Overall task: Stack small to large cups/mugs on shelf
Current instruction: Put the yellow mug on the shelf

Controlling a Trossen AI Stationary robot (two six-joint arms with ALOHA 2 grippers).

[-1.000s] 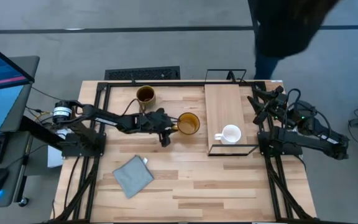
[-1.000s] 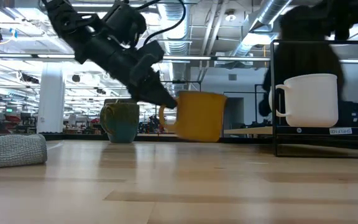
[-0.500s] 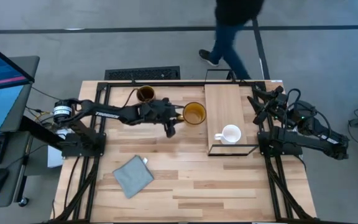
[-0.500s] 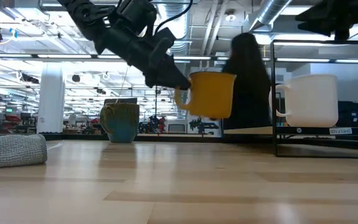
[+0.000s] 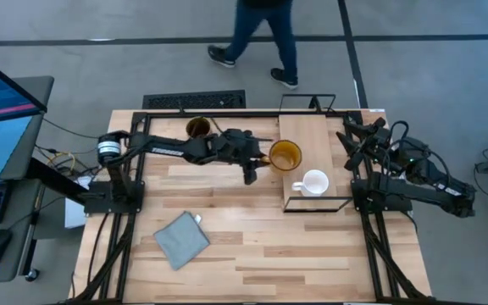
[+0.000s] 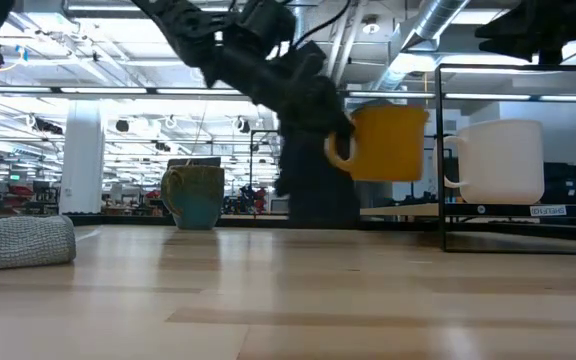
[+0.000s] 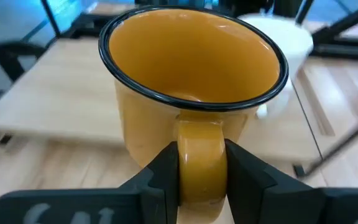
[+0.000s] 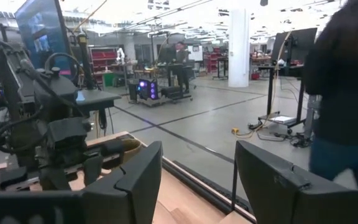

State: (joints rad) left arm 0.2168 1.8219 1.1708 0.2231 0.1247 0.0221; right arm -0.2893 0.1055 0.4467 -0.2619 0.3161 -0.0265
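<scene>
Mugs midway to order: the white mug [image 5: 314,182] stands on the shelf [image 5: 305,135]; the amber-yellow mug [image 5: 284,156] hangs above its edge, handle clamped in the left pincer [image 5: 257,163]; the dark mug [image 5: 197,129] waits on the table [image 5: 295,254]. Right pincer [image 5: 354,140], fingers apart, idles beside the shelf.
</scene>
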